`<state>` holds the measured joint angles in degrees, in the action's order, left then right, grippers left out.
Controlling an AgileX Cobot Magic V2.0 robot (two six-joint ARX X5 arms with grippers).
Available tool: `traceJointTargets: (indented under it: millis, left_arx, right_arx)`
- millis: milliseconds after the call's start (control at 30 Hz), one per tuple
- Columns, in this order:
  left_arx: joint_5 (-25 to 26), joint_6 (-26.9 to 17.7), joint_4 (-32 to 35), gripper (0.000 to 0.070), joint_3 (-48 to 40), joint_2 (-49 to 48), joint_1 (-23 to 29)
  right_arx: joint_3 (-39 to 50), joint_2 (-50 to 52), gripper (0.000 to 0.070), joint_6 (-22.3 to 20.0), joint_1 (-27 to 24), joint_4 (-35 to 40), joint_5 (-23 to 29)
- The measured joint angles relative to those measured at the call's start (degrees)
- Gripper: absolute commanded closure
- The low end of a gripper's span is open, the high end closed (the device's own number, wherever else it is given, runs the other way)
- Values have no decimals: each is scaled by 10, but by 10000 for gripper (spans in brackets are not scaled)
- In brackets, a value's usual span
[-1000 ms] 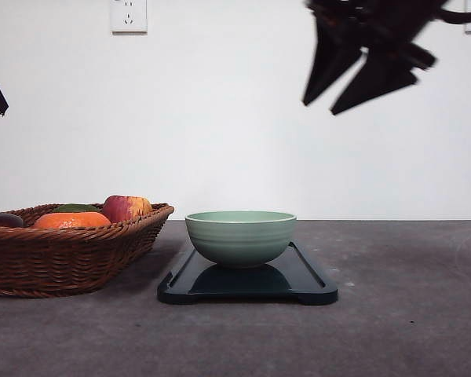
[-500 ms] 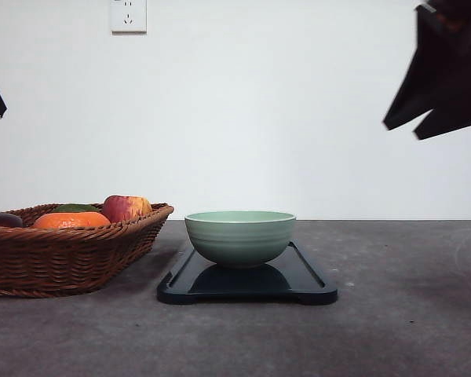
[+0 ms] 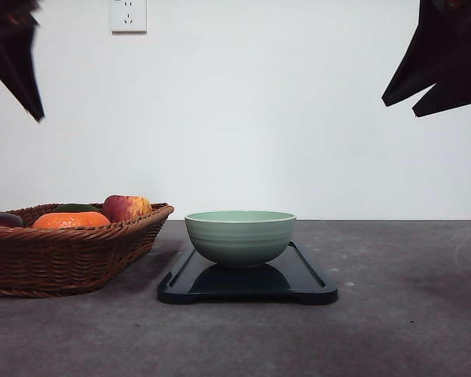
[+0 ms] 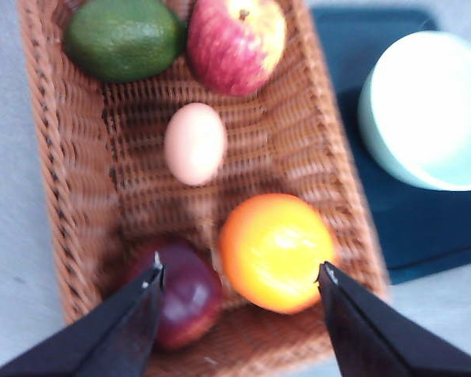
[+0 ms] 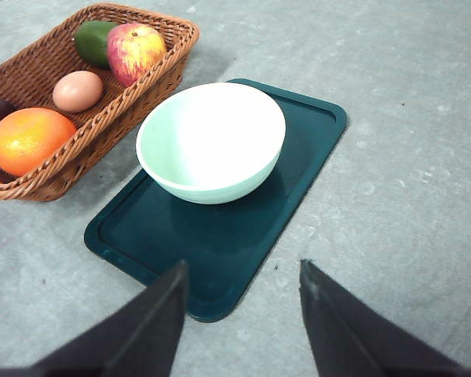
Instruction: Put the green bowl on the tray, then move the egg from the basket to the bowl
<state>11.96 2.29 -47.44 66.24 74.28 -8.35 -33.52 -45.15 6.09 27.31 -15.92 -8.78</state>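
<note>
The left gripper point(image 4: 239, 279) hangs above the basket point(image 4: 63, 157) with its two dark fingers spread wide and nothing between them; in the left wrist view it hovers over the near end of the basket, above a dark purple fruit point(image 4: 184, 294) and an orange point(image 4: 275, 251), touching neither. The right gripper point(image 5: 243, 290) is likewise spread wide and empty, held high over the tabletop point(image 5: 408, 157) near the tray's end, clear of everything. The green bowl point(image 3: 240, 237) sits upright on the tray point(image 3: 306, 279), mouth up and empty, toward the tray's end farther from the front camera. The tray lies flat on the tabletop just beside the basket, its long axis running away from the front camera, roughly parallel to the basket's long side. The egg point(image 4: 195, 144) lies on its side on the basket's woven floor, near the middle, its long axis running along the basket's length; it sits between the orange on one side and a red-yellow apple point(image 4: 237, 43) and a green avocado-like fruit point(image 4: 124, 38) on the other, apart from each. A white wall socket point(image 3: 129, 15) is on the wall behind; no writing can be read.
</note>
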Motion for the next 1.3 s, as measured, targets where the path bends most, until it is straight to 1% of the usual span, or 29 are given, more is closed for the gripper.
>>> traceJointTargets:
  millis: [133,200,333,400,567,800,1300]
  left_arx:
    - [-53,-31,-26,309,74,80,-23]
    - [-62,-44,-25,309,102,115,-32]
    - [-63,-62,-13,309,139,174,-46]
    - [-65,-67,5,308,144,197,-50]
    - [-92,-79,29,306,144,244,-53]
    - [-93,-86,44,303,144,279,-51]
    - [-93,-87,63,304,144,338,-51]
  right_arx:
    - [0,0,423,2,0,0,0]
    - [0,0,423,2,0,0,0]
    - [0,0,423,2,0,0,0]
    - [0,0,423,2,0,0,0]
    - [0,0,423,2,0,0,0]
    - [0,0,423,2,0,0,14]
    - [0,0,423,2,0,0,15]
